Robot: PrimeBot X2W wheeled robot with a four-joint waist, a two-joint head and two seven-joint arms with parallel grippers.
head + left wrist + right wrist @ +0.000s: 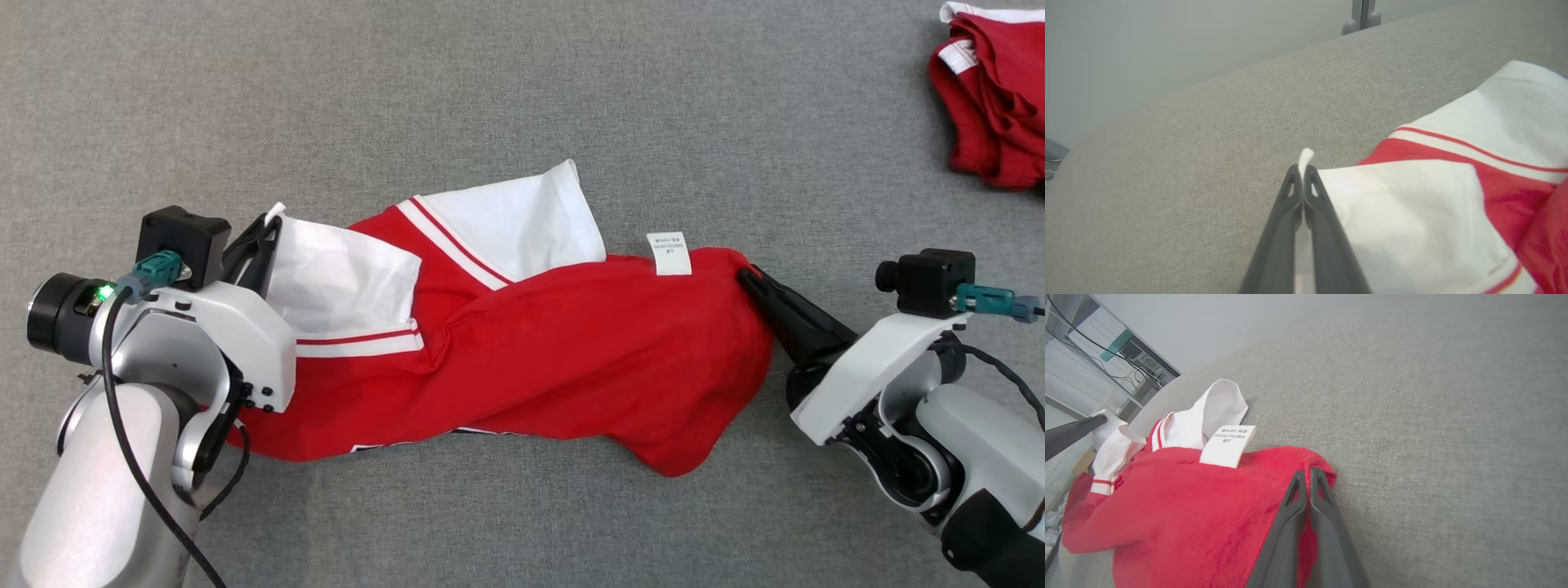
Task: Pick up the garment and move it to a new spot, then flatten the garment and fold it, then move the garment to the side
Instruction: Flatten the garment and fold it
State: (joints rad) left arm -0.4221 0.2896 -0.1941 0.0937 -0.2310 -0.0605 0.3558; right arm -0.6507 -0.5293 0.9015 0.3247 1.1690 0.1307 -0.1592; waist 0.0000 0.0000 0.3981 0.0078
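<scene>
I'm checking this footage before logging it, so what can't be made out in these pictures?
Label text: too small, head view.
Garment lower left corner: behind the left arm, head view.
Second garment: cut off by the top right edge, head view.

A grey fabric desk (1167, 183) runs ahead of the left pincer (1302, 169) to a pale wall (1167, 49). Metal shelving (1126, 347) stands far left of the right pincer (1306, 473).

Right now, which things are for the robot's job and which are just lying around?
For the job: red and white garment; left jaws shut on its white corner; right jaws shut on its red corner.
Just lying about: other crumpled red clothing.
</scene>
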